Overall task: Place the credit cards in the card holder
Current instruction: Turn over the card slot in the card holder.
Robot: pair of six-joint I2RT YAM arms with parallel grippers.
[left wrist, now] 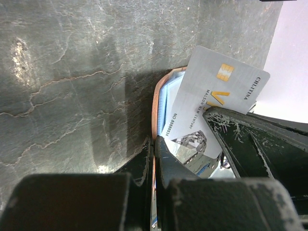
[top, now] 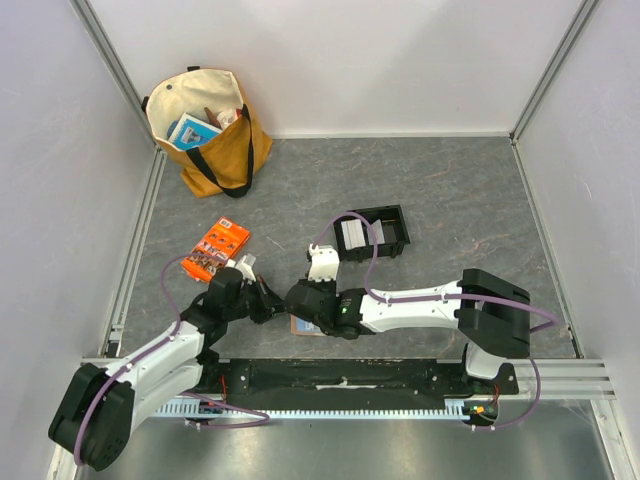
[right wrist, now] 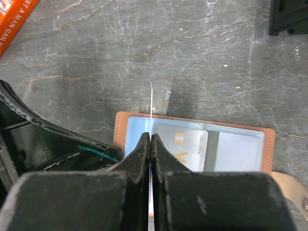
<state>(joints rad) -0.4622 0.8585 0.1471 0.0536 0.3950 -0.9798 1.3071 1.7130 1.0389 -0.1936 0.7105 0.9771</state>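
The card holder (right wrist: 122,126) lies open on the grey floor, light-blue slotted face up, with one pale grey card (right wrist: 185,147) lying in a slot. My right gripper (right wrist: 150,137) is shut on a credit card (right wrist: 150,98), seen edge-on and standing over the holder's left part. In the left wrist view this card (left wrist: 216,96) shows its face, with its lower end down at the holder (left wrist: 155,108). My left gripper (left wrist: 154,142) is shut on the holder's tan edge. In the top view both grippers, left (top: 268,303) and right (top: 296,300), meet over the holder (top: 305,326). More cards (top: 352,235) lie in the black tray.
The black two-compartment tray (top: 390,228) stands behind the grippers. An orange printed packet (top: 217,250) lies to the left, its corner in the right wrist view (right wrist: 12,21). A tan tote bag (top: 205,130) stands at the back left. Walls close in the floor.
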